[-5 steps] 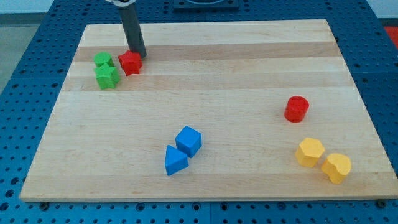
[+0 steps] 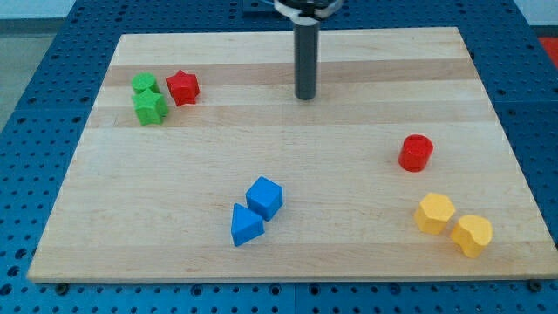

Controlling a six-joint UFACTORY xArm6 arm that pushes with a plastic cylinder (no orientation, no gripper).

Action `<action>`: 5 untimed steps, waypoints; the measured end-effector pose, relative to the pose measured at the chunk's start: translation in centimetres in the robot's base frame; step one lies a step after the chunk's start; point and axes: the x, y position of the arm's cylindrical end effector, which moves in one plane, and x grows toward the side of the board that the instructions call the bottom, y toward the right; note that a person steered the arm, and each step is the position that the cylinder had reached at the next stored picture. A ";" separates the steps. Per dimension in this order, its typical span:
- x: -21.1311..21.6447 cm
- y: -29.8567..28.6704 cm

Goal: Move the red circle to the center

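Observation:
The red circle (image 2: 416, 153), a short red cylinder, sits on the wooden board (image 2: 288, 235) at the view's right, a little above the board's middle height. My tip (image 2: 304, 96) rests on the board near the top centre. It is up and to the left of the red circle, well apart from it, and touches no block.
A red star-shaped block (image 2: 183, 87) lies at the upper left beside two green blocks (image 2: 148, 100). A blue cube (image 2: 264, 197) and a blue triangle block (image 2: 246, 225) lie at the bottom centre. Two yellow blocks (image 2: 434, 213) (image 2: 472, 234) lie at the bottom right, below the red circle.
My tip has moved to the right, from beside the red star block at the upper left to the top centre. No block has moved.

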 end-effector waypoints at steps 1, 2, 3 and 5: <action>1.4 6.9; 6.7 11.6; 12.3 14.7; 13.3 15.5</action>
